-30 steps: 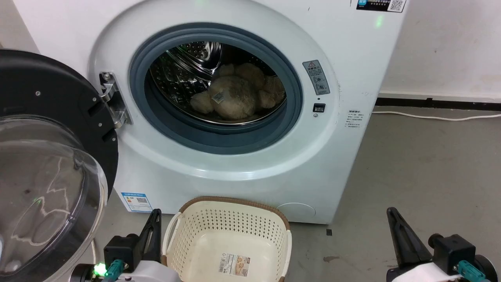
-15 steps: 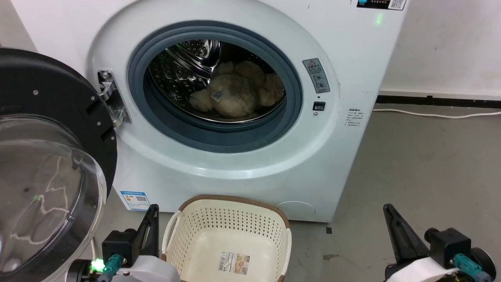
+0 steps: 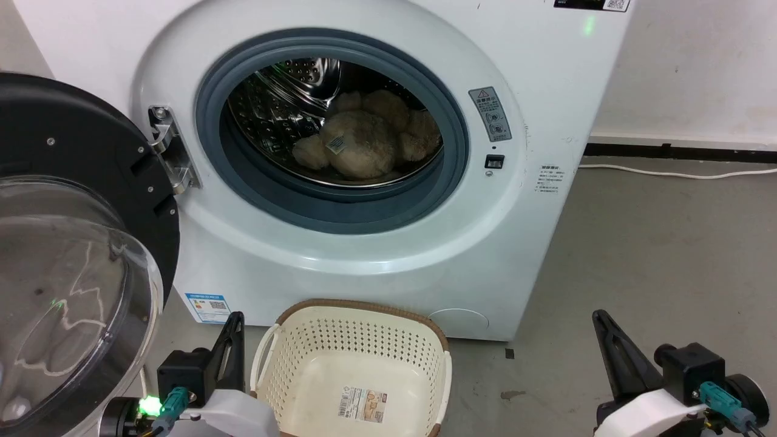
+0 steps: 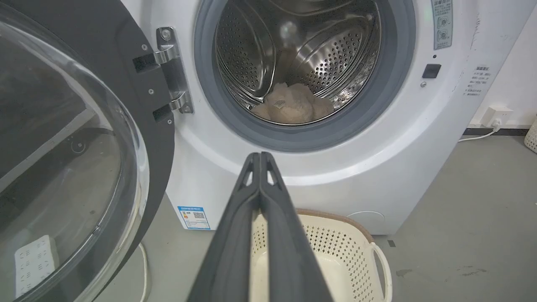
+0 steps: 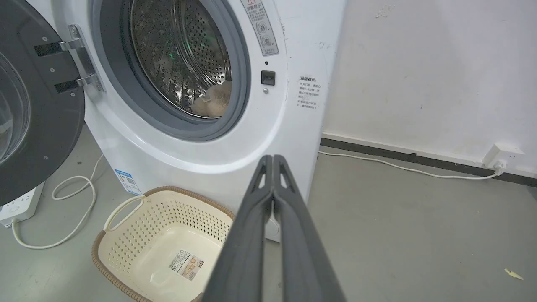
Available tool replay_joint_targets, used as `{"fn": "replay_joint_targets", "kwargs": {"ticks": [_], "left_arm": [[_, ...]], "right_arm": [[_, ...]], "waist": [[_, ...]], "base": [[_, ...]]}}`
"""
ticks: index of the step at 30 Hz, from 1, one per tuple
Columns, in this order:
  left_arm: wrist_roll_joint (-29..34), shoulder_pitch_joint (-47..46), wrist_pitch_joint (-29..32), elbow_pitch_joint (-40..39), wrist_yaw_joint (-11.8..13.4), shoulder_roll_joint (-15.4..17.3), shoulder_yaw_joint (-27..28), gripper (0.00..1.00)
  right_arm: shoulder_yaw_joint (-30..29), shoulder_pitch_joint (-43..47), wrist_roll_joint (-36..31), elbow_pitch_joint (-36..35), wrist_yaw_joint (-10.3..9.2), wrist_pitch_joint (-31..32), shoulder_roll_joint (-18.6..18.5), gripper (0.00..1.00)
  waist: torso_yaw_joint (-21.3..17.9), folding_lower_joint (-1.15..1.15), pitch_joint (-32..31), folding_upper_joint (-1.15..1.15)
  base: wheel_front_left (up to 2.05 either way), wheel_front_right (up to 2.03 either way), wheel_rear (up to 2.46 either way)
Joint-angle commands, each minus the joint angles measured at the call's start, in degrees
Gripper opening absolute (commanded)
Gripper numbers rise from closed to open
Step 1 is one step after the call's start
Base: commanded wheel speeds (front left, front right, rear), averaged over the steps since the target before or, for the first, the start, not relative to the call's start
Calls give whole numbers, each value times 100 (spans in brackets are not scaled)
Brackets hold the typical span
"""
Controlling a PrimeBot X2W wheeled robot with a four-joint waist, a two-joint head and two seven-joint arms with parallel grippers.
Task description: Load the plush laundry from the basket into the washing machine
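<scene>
Dark left tool (image 4: 260, 156) and right tool (image 5: 273, 158) both closed, empty

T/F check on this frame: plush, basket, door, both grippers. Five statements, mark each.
1. The plush laundry lies inside the washing machine drum. True.
2. The basket holds a second plush. False: just a label sticker on its bottom.
3. The door is closed. False: it stands swung open at the left.
4. The left gripper is shut on nothing. True.
5. The right gripper grips the basket rim. False: it is shut, empty, apart from the basket.
</scene>
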Motion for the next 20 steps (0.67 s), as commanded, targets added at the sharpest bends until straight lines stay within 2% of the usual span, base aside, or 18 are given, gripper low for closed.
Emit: {"fn": "replay_joint_targets", "kwargs": {"ticks": [1, 20], "left_arm": [[72, -77, 31, -52, 14, -12, 22, 0], [201, -117, 224, -193, 16, -51, 96, 0]], "right_arm": [[-10, -95, -56, -23, 4, 23, 0, 0], [-27, -215, -187, -29, 5, 217, 0, 0]], "waist": [[-1, 0, 4, 0], [-11, 0, 57, 0]], "base": [[0, 0, 0], [0, 0, 0]]}}
